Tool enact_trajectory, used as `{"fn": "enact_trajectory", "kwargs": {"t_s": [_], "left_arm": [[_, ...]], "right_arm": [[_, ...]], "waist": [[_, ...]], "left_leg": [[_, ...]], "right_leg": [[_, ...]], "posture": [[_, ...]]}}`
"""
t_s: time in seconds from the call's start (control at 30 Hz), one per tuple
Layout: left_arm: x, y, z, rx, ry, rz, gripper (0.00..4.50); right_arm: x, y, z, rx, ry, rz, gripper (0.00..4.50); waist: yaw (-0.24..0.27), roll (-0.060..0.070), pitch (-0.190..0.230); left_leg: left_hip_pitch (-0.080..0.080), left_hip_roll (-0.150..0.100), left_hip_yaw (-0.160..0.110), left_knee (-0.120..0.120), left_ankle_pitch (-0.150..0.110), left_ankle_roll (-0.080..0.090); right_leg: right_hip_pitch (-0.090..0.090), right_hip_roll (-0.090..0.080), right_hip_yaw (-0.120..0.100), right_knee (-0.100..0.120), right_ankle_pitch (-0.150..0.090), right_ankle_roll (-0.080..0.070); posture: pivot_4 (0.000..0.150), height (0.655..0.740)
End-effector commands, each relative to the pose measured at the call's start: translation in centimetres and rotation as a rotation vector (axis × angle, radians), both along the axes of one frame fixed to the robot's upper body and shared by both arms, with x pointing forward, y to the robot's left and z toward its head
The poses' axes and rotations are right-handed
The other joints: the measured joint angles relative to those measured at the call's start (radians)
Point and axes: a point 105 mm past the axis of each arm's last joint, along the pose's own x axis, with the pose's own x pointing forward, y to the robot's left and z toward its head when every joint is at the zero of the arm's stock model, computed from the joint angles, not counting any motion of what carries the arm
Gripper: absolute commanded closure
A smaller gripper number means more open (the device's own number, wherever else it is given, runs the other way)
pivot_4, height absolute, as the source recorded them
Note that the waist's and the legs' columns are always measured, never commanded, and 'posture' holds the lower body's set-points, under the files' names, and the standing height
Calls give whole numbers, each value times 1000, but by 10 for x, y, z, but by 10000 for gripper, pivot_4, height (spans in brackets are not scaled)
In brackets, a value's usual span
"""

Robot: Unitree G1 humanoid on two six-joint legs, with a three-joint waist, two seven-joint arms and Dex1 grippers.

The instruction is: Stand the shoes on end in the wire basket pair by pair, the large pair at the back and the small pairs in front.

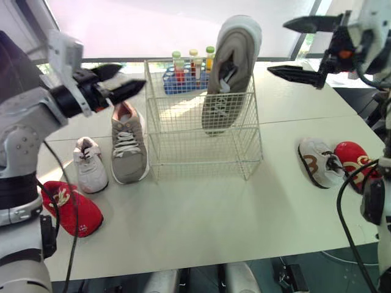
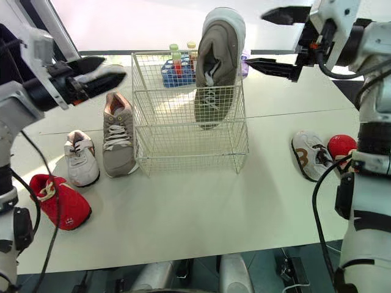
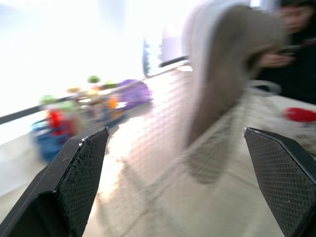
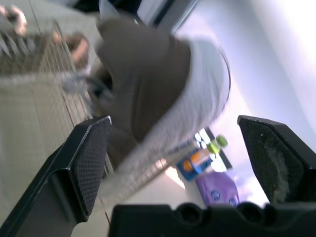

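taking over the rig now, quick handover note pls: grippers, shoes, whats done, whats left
Left gripper: open, empty, raised left of the wire basket.
Right gripper: open, empty, raised to the basket's right.
Done: one large grey shoe stands on end at the basket's back right.
Left: second grey shoe lies flat left of the basket, with left white shoe and left red shoe beside it. Right white shoe and right red shoe lie on the table's right.
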Motion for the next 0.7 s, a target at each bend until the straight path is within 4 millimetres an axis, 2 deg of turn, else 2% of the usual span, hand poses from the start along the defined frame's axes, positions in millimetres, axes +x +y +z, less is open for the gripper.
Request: {"fn": "enact_trajectory", "kwargs": {"t_s": [0.03, 0.13, 0.23, 0.33, 0.43, 0.7], "left_arm": [[17, 51, 11, 17, -5, 273, 0], [34, 82, -6, 35, 85, 425, 0], [49, 94, -25, 42, 161, 470, 0], [62, 88, -40, 58, 211, 438, 0], [79, 73, -64, 45, 295, 381, 0], [102, 62, -106, 29, 425, 420, 0]], "right_arm": [[-43, 40, 1, 37, -8, 189, 564], [-53, 60, -15, 18, 20, 241, 564], [-55, 69, -28, -3, 48, 251, 564], [-55, 72, -32, -5, 60, 258, 564], [-57, 78, -38, -9, 74, 275, 564], [-60, 82, -42, 4, 83, 251, 564]], "waist": [[-1, 0, 0], [0, 0, 0], [7, -2, -1], [17, -3, -1], [27, -4, -1], [17, -5, -1]], "left_leg": [[0, 0, 0, 0, 0, 0], [1, 0, 0, 1, 0, 1], [1, 0, 0, 2, 0, 1], [0, -1, 0, 3, 0, 1], [-1, -1, 0, 5, -1, 2], [-2, 0, 0, 8, -2, 4]], "right_leg": [[0, 0, 0, 1, 0, 0], [1, 0, 0, 1, 0, 0], [1, 0, 0, 1, 1, 0], [2, -1, -1, 1, 1, 0], [2, -1, -1, 0, 1, 0], [1, -1, -1, 1, 1, 0]], "posture": [[1500, 7400], [1500, 7400], [1500, 7400], [1500, 7400], [1500, 7400], [1500, 7400]]}}
